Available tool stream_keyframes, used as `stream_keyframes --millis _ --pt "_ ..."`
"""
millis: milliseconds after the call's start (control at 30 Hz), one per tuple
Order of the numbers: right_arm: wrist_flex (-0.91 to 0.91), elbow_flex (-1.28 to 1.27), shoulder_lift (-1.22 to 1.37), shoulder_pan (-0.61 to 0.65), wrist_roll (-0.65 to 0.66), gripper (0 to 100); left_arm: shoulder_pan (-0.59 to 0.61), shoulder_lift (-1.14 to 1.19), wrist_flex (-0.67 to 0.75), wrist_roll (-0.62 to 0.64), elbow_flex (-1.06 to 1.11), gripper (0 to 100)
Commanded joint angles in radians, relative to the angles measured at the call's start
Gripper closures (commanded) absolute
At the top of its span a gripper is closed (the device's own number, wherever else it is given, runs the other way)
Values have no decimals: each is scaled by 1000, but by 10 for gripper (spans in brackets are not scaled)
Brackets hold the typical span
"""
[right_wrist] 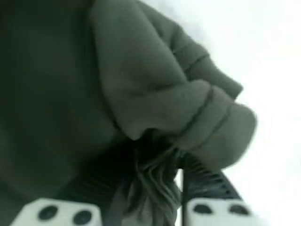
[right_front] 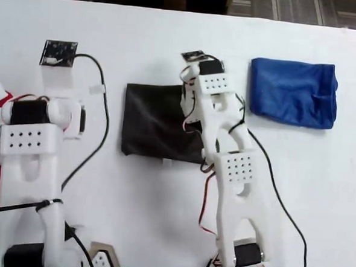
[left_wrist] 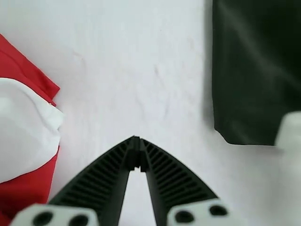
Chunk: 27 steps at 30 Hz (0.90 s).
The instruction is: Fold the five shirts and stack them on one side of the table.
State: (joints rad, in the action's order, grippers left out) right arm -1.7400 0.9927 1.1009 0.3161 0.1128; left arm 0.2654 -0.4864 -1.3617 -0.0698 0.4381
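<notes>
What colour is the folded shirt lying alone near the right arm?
Blue. The folded shirt shows best in the high view.

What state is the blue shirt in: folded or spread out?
Folded. The blue shirt lies as a compact rectangle on the table, with no sleeves sticking out.

Left arm (right_front: 28, 160): white plastic shell, a block with two rows of round holes, black motors at the joints.
Right arm (right_front: 238, 179): same white shell and perforated blocks.
Cables: black cable (right_front: 107, 117) by the left arm; thin red wires (right_front: 203, 201) along the right.
Left claw (left_wrist: 137, 141): black ribbed fingers on a white base.
Right claw (right_wrist: 157, 157): same black ribbing and white base.
</notes>
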Motion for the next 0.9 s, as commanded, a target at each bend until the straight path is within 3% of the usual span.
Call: stream_keyframes --millis 0,200,400,700,867 --pt "-27 2 4 33 9 976 12 -32 25 -5 -2 973" --pt "-27 2 -151 -41 18 979 14 -31 38 -6 -1 973" --pt "-27 -9 -363 -130 230 979 44 -31 61 -21 16 973" --pt "-21 17 -495 -349 385 979 89 -31 279 -81 251 973" --pt "16 132 -498 -432 491 979 89 -31 322 -81 302 973"
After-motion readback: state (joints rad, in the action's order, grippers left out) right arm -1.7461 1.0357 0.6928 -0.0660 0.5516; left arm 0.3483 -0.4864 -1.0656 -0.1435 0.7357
